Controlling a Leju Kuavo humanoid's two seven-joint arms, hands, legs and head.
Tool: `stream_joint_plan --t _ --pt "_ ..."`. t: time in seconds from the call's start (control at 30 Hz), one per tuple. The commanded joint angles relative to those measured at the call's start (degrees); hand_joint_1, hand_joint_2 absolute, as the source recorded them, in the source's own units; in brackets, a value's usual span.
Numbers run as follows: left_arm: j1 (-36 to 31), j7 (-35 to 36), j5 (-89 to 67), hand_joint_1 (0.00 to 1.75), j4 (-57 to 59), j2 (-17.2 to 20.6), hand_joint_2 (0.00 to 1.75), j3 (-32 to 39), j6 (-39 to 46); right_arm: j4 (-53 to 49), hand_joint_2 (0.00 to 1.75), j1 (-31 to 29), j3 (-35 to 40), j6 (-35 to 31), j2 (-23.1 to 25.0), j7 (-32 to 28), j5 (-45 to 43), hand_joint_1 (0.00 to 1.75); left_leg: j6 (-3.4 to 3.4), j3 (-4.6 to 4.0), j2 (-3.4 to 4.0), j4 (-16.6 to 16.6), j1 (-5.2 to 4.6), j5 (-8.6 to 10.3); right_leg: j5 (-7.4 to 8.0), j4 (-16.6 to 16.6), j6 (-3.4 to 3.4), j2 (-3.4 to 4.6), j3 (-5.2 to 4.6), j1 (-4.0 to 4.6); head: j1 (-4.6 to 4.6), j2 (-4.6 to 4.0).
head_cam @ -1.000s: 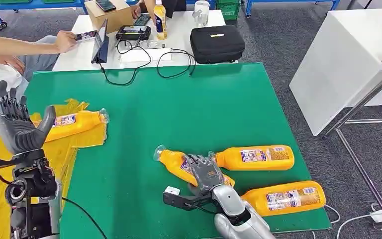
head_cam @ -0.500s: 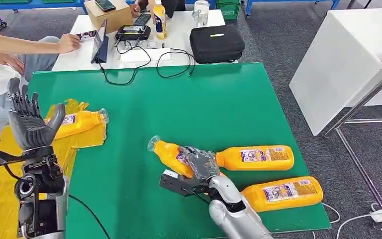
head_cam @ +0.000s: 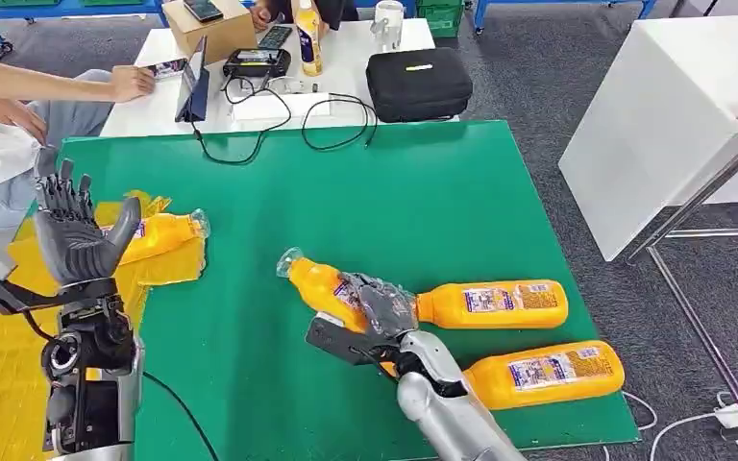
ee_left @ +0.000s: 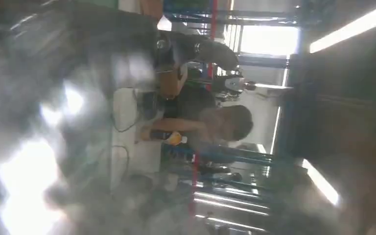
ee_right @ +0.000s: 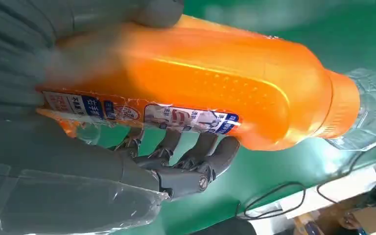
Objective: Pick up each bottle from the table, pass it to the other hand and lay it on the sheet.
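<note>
Now | right hand [head_cam: 381, 305] fingers grip orange bottle [head_cam: 322, 284], clear cap | left hand [head_cam: 77, 235] fingers spread, empty

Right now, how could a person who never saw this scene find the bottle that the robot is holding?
Look at the green table, at its near right part, where three orange bottles are grouped. The held bottle is the leftmost of them, and the right hand grips it. Unlike its two neighbours, which lie flat, its capped end is tilted up and away.

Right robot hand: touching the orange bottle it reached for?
Touching. In the right wrist view the right robot hand wraps the orange bottle, thumb on one side, fingers curled against the other. The head view agrees.
</note>
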Motion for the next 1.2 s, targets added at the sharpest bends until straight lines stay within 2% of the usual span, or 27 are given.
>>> stream_joint_plan --t 0.03,0.2,0.37,0.53,0.67,0.77,0.87,0.9,1.07,1.2 --pt "-1.13 0.43 0.17 0.00 2.75 -0.52 1.75 -3.68 0.84 -2.64 1.75 0.10 -5.35 -2.64 1.38 -5.24 -6.63 1.75 -0.03 0.03 -0.14 0.02 0.04 -0.05 -0.07 -0.02 0.01 -0.14 0.10 0.04 0.00 0.00" --pt "-0.60 2.46 -2.62 0.00 2.76 0.36 1.75 -7.88 1.34 -9.72 1.75 3.20 -7.51 -3.82 1.70 -8.25 -11.10 1.75 -0.03 0.00 -0.23 0.03 0.03 -0.05 -0.09 -0.01 0.01 -0.20 0.11 0.03 0.00 0.00" --pt "-0.63 2.56 -2.75 0.00 2.75 0.26 1.75 -8.10 1.43 -10.04 1.75 3.33 -7.54 -3.80 1.56 -8.26 -11.12 1.75 -0.04 -0.01 -0.19 0.04 0.05 -0.08 -0.09 -0.03 0.01 -0.12 0.12 0.05 0.00 0.00" --pt "-0.42 5.16 -3.45 0.00 2.31 1.33 1.75 -11.88 0.88 -16.06 1.75 5.97 -8.98 -5.34 1.92 -12.06 -14.59 1.75 -0.08 0.02 -0.27 0.09 0.10 -0.13 -0.15 0.00 -0.02 -0.21 0.17 0.10 0.00 0.00" --pt "-1.61 10.17 0.88 0.00 5.22 2.68 1.75 -14.09 -3.11 -20.85 1.75 7.69 -10.19 -6.87 2.12 -15.81 -17.68 1.75 -0.05 -0.01 -0.25 0.05 0.06 -0.10 -0.12 -0.01 0.00 -0.17 0.12 0.06 0.00 0.00" --pt "-2.33 11.45 2.02 0.00 6.62 3.04 1.75 -14.83 -4.41 -22.33 1.75 7.97 -10.64 -7.06 1.91 -16.43 -18.38 1.75 -0.05 0.01 -0.31 0.05 0.07 -0.10 -0.12 -0.01 0.00 -0.19 0.14 0.07 0.00 0.00" --pt "-2.78 17.42 13.84 0.00 9.80 3.51 1.75 -15.82 -14.01 -23.16 1.75 8.26 -10.66 -7.78 1.98 -17.89 -18.48 1.75 -0.05 -0.02 -0.33 0.03 0.04 -0.06 -0.10 -0.02 0.00 -0.21 0.09 0.05 -0.02 0.00" --pt "-2.17 16.98 14.49 0.00 9.26 4.09 1.75 -17.39 -14.95 -23.15 1.75 8.43 -10.66 -8.25 2.08 -18.27 -18.28 1.75 -0.03 -0.04 -0.30 -0.01 0.01 -0.03 -0.07 -0.03 0.00 -0.19 0.04 0.01 0.00 0.00" --pt "-0.82 17.77 14.90 0.00 5.65 5.10 1.75 -23.96 -15.85 -24.51 1.75 9.28 -10.77 -9.46 1.89 -19.10 -18.21 1.75 -0.05 0.01 -0.30 0.04 0.08 -0.11 -0.12 -0.05 0.00 -0.21 0.15 0.08 0.00 -0.02" --pt "-1.07 19.33 16.23 0.00 6.04 5.58 1.75 -26.01 -15.42 -24.56 1.75 9.17 -10.33 -10.10 2.07 -19.72 -17.48 1.75 -0.05 0.04 -0.25 0.04 0.08 -0.14 -0.13 -0.05 0.00 -0.14 0.18 0.08 0.00 -0.02"
